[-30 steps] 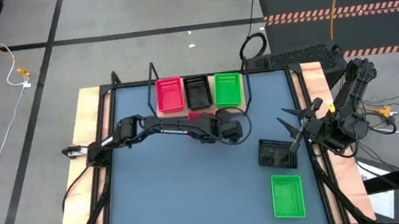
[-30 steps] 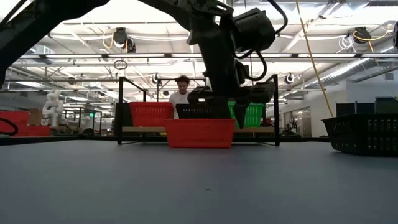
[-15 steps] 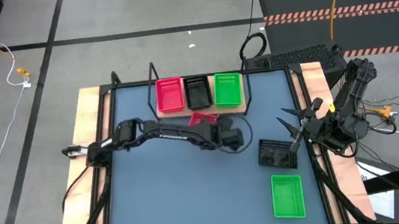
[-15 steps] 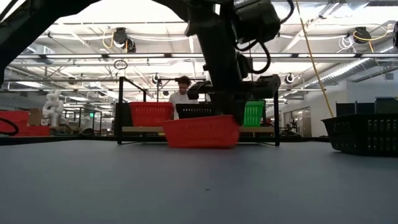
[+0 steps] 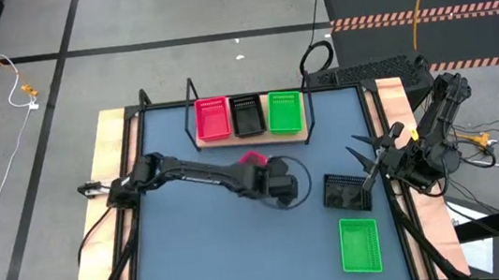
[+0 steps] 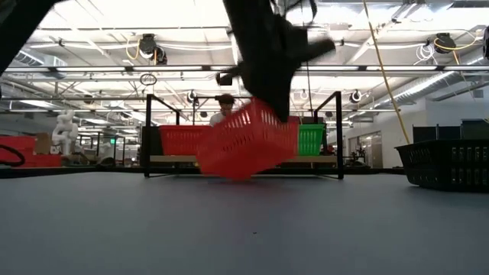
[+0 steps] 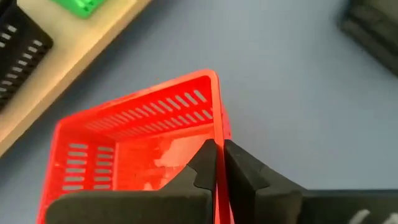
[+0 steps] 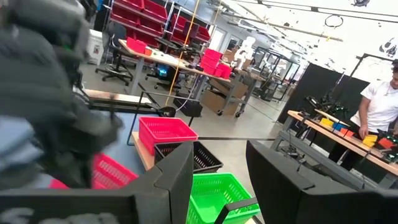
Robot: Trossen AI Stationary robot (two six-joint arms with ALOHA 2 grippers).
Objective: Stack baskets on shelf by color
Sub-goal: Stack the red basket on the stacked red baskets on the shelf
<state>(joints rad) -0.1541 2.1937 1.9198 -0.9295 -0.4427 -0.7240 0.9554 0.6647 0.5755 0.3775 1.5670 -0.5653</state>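
A: Where's the left gripper (image 7: 219,163)?

B: Near the table's (image 5: 205,249) centre, reaching in from nine o'clock. Its fingers (image 7: 200,165) are clamped narrow on the rim of a red basket (image 6: 248,141), one inside the wall, one outside.

A: Is that basket on the table?

B: No. From the low view it hangs tilted, one corner dipping toward the tabletop, the other end raised under the arm. From above only a bit of it (image 5: 252,159) peeks out at the arm's twelve o'clock side.

A: And the shelf (image 5: 298,135)?

B: At twelve o'clock on the table. Three baskets stand on it in a row: a red one (image 5: 212,120) toward nine, a black one (image 5: 247,115) in the middle, a green one (image 5: 285,112) toward three. Whether any of them are stacks, I cannot tell.

A: Anything loose?

B: A black basket (image 5: 346,191) at about four o'clock from centre, and a green basket (image 5: 358,244) nearer five, just beside it toward the near edge.

A: The right gripper (image 5: 364,151)?

B: Waiting at the three o'clock edge, just beside the loose black basket, fingers (image 8: 283,180) part open with nothing between them.

A: Anyone around?

B: A person (image 6: 223,109) stands behind the shelf in the low view.
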